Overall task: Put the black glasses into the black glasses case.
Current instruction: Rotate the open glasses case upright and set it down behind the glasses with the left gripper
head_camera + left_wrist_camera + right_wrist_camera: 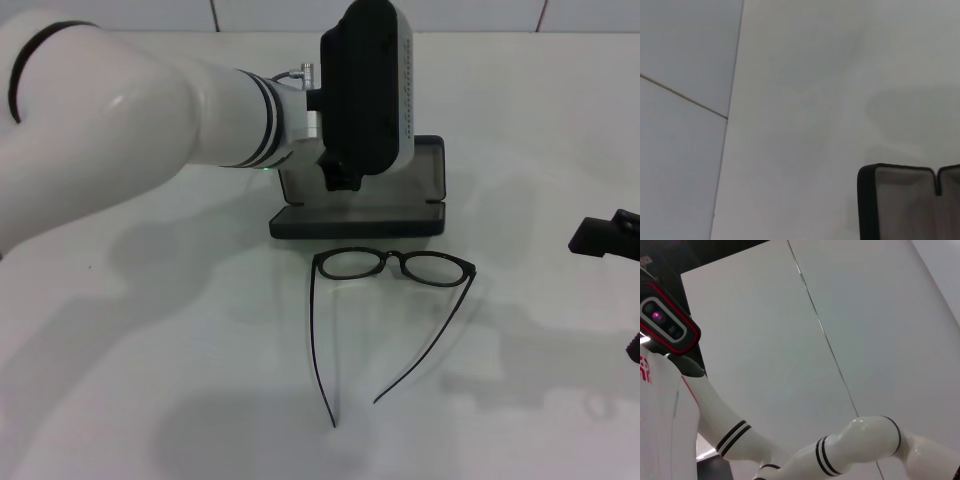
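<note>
Pincer-wise, our left pincer (342, 178) hangs over the open flat black hinged glasses case (420, 218) with its grey lining, and honestly we can't tell if it's wide or narrow. Right pincer (608, 238) sits parked at the worktop's (150, 400) far right edge. Thin black-framed glasses (395, 265) lie on the white worktop just in front of the case, temple arms unfolded and pointing toward us. We'd reckon grabbing the bridge, lifting level, and watching those long arms clear the case rim.

Robot lab or test cell, bare white table (150, 400), plain white panelled walls (790, 340)
</note>
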Available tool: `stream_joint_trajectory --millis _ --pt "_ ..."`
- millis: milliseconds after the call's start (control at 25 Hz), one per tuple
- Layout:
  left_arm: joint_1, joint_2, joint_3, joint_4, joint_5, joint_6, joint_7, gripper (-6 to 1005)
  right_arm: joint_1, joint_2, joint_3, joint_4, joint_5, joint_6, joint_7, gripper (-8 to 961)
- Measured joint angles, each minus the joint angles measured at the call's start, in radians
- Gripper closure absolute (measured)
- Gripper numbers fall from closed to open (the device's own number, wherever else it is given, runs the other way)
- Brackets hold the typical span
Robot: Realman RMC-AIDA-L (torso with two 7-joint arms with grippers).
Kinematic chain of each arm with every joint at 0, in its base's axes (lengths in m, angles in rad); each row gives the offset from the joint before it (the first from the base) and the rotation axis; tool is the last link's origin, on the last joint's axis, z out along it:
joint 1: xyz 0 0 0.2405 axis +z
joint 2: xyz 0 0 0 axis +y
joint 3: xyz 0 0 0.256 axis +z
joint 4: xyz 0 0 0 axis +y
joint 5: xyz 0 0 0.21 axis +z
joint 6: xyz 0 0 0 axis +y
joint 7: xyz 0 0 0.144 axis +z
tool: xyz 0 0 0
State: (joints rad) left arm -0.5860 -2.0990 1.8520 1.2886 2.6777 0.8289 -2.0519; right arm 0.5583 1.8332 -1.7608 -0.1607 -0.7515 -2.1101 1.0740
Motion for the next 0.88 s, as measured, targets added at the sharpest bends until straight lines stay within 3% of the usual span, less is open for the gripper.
stream_joint_trajectory --millis 520,880 --pt "0.009 -0.001 0.042 -0.025 0.097 -0.103 -0.123 930 -0.023 0.0 0.024 0.001 0.001 0.002 -0.002 90" --pt "0.011 0.002 0.036 -0.019 0.064 -0.074 -0.153 811 -0.025 0.002 0.025 0.001 -0.002 0.002 -0.003 92"
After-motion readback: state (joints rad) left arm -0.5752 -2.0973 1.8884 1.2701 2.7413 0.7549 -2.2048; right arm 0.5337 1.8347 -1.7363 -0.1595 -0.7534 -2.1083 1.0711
